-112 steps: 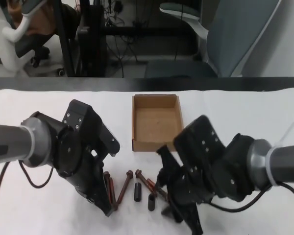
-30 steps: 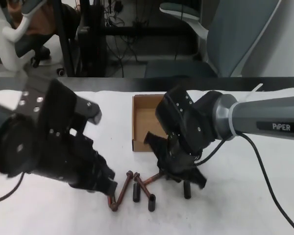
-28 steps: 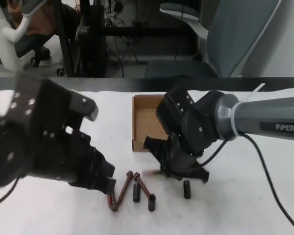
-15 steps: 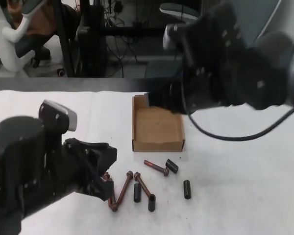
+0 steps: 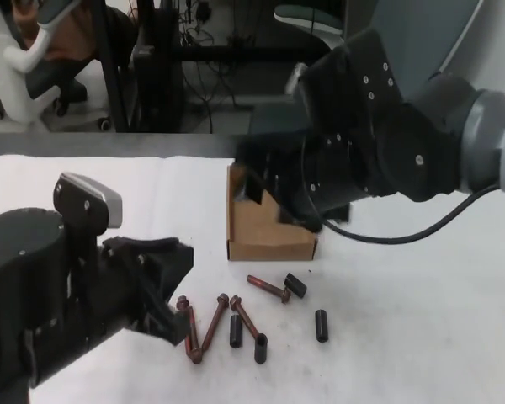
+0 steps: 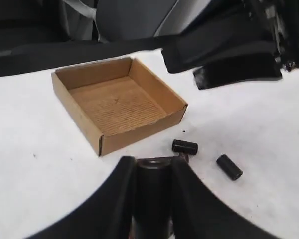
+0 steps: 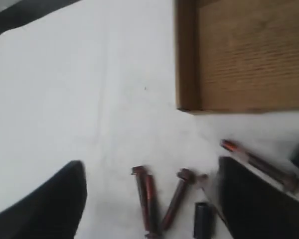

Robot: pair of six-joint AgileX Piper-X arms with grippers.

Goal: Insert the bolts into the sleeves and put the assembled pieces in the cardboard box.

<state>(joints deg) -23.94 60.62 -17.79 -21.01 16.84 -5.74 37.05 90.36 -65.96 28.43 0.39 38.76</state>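
Note:
Several reddish bolts [image 5: 210,324] and black sleeves [image 5: 236,331] lie loose on the white bench in front of the cardboard box [image 5: 269,250]. One bolt [image 5: 265,286] lies beside a sleeve [image 5: 295,285] close to the box's front wall. My left arm [image 5: 67,286] is low at the near left. Its gripper [image 6: 152,167] is shut on an upright black sleeve [image 6: 150,199]. My right arm [image 5: 370,151] hangs above the box. Its gripper [image 7: 152,161] is open and holds nothing, above the bolts [image 7: 144,199] and the box rim [image 7: 187,59].
Office chairs and cables stand beyond the bench's far edge. Bare white bench lies to the right of the box and along the far left. A lone sleeve [image 5: 321,325] lies right of the pile.
The right arm lifted from the bolts up over the box, leaving a bolt and a sleeve near the box front. The left arm drew back toward the near left.

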